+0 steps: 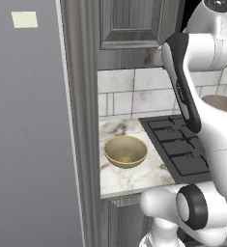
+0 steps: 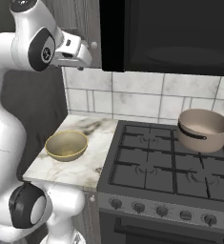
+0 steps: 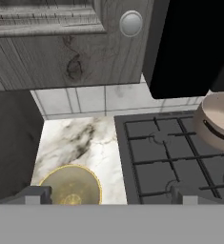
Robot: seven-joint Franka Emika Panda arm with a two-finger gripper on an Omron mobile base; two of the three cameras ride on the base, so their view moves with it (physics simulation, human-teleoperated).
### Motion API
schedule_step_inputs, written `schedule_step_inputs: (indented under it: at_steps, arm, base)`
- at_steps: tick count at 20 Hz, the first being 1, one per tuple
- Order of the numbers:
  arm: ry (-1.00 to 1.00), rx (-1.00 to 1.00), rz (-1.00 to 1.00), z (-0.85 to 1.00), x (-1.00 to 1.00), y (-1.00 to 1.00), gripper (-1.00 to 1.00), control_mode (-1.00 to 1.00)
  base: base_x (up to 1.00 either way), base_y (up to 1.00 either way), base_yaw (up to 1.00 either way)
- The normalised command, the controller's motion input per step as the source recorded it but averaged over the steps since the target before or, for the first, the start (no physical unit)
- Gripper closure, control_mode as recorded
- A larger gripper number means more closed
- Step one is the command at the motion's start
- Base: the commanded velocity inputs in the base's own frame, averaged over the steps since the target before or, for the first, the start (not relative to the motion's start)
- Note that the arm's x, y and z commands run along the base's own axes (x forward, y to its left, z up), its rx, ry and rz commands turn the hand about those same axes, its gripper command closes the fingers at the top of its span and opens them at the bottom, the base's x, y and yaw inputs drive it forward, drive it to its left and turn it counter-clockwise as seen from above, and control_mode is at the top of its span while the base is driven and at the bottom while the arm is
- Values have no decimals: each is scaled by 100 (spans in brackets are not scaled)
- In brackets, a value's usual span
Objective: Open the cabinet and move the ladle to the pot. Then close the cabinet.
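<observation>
Two dark tips of the pincer (image 3: 108, 198) stand wide apart at the bottom of the hand view, released, with nothing between them. In the right base view the pincer (image 2: 80, 64) hangs high at the lower edge of the cabinet (image 2: 77, 21), just below and beside the knob (image 2: 94, 45), not yet touching it. From the hand, the knob (image 3: 131, 23) sits near the right edge of the raised-panel door, whose lower rail shows a dark knot in the grain; the door looks shut against its frame.

Step in hand, as I judge it: the first one, reaching for the knob to open the cabinet. No ladle is to be seen, so I take it to be behind the shut door.

Next, the pincer needs to rise a little and line up so the knob lies between its tips, then clench and pull the door outward along its swing. A small round knob may slip if caught off centre.

Below, on the marble bench (image 2: 96, 167), lies the yellow bowl (image 2: 66, 145), left of the stove (image 2: 170, 167). On a rear right burner rests the pot (image 2: 204, 129), upright and apparently empty, well apart from the cabinet. Above the stove hangs a black microwave (image 2: 175, 33).
</observation>
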Motion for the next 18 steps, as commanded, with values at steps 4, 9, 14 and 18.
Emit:
schedule_step_inputs:
  at_steps: [4,9,14,18]
  arm:
    - [-2,0,0,22,0,-9,-100,-100]
    - [-4,0,0,2,4,-7,-100,-100]
    - [-2,0,0,0,28,-5,-100,-100]
    - [0,0,0,0,39,-5,-100,-100]
  base:
    - [0,0,0]
    - [0,0,0]
    - [0,0,0]
    - [0,0,0]
